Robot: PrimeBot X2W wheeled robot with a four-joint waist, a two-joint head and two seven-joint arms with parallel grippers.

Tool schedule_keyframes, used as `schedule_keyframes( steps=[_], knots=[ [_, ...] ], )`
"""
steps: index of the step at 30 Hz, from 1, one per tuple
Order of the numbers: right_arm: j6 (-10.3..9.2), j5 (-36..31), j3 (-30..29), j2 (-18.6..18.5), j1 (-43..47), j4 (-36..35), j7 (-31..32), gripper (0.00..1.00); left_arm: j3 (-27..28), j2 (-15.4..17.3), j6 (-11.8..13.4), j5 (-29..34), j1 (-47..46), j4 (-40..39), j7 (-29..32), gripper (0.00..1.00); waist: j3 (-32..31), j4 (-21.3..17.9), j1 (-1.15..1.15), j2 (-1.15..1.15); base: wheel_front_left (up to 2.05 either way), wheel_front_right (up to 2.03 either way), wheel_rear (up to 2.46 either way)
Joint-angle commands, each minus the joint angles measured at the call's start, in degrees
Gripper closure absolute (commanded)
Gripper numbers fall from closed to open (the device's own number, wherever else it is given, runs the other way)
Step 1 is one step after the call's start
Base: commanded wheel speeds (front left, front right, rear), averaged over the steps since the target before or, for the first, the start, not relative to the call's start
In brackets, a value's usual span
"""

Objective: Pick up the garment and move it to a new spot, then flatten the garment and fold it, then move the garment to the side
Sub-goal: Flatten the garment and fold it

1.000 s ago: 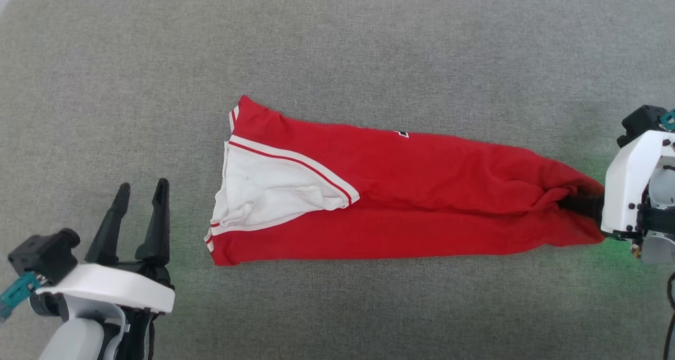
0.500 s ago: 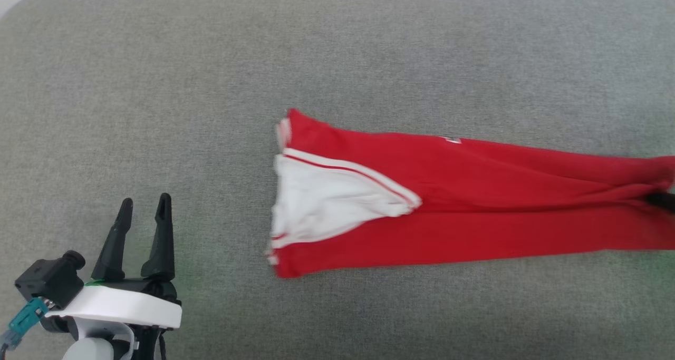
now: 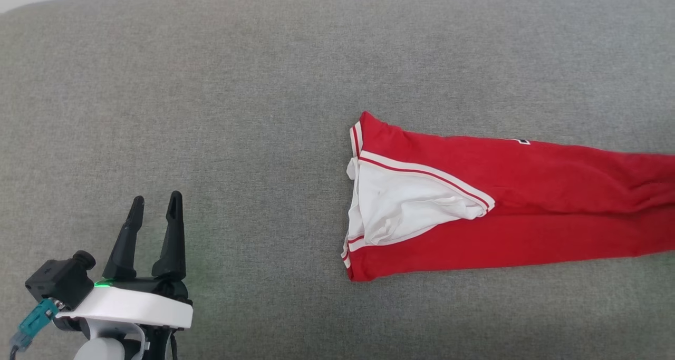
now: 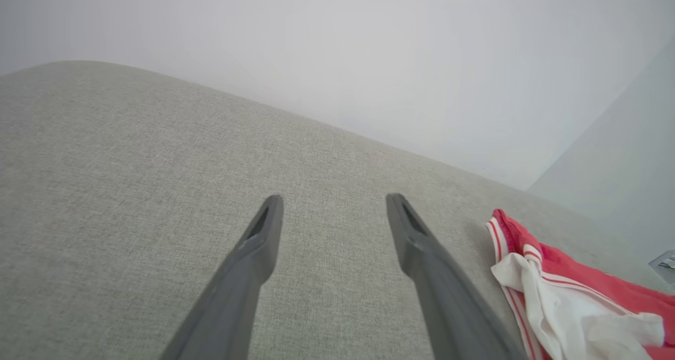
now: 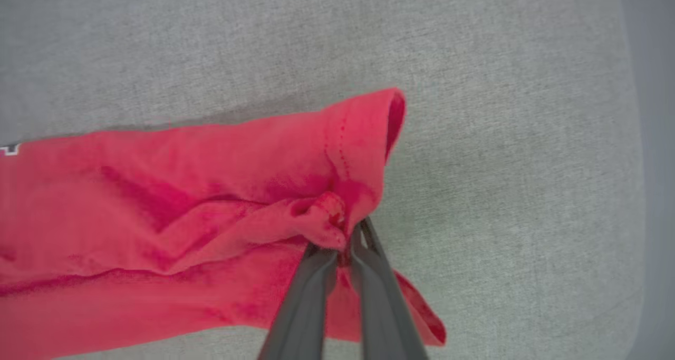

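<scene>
At the right of the head view, the garment (image 3: 527, 212) lies stretched out on the grey cushion (image 3: 211, 112). Its white part (image 3: 406, 207) is at the left end, and its red body runs off the right edge. In the right wrist view, the right gripper (image 5: 344, 240) is clamped on a bunched fold at the garment's red end. At the lower left of the head view, the left gripper (image 3: 156, 197) has its fingers apart above the cushion, well apart from the garment. A pale wall (image 4: 369, 44) rises behind the cushion.
</scene>
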Motion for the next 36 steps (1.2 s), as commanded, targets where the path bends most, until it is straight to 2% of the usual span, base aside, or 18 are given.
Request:
schedule_keyframes(
  steps=[1,10,13,17,28,35,36],
  knots=[
    [-0.09,1.6,0.8,1.2,0.1,-2.3,0.9,1.0,-0.1,0.3,-0.2,-0.3,0.3,0.0,-0.2,0.0,-0.3,-0.2,0.0,0.0,0.0,0.0,0.0],
    [-0.09,8.0,8.3,7.5,5.0,-20.8,5.3,1.0,-1.3,0.6,-0.2,-2.0,1.1,0.9,-0.2,0.0,-1.6,0.5,0.0,0.0,0.0,0.0,0.0],
    [-0.09,7.6,12.1,9.5,5.6,-25.0,5.7,1.0,-2.1,0.6,-0.2,-2.6,0.6,1.2,-0.2,0.0,-2.1,1.7,0.0,0.0,0.0,0.0,0.0],
    [-0.09,7.1,16.1,11.7,5.2,-27.1,5.9,1.0,-2.9,0.6,-0.2,-2.8,0.1,1.6,-0.2,0.0,-2.5,3.3,0.0,0.0,0.0,0.0,0.0],
    [-0.08,5.6,26.2,16.9,0.2,-21.3,2.5,1.0,-5.5,-0.1,-0.2,-3.8,-1.2,2.8,-0.2,0.0,-3.0,9.4,0.0,0.0,0.0,0.0,0.0],
    [-0.08,5.3,31.5,18.6,-3.0,-15.9,0.0,1.0,-5.9,-0.4,-0.2,-4.5,-1.7,3.0,-0.2,0.0,-2.6,11.4,0.0,0.0,0.0,0.0,0.0],
    [-0.09,5.3,32.1,18.6,-3.4,-15.3,-0.4,0.97,-5.9,-0.5,-0.2,-4.6,-1.8,3.0,-0.2,0.0,-2.5,11.5,0.0,0.0,0.0,0.0,0.0]
  ],
)
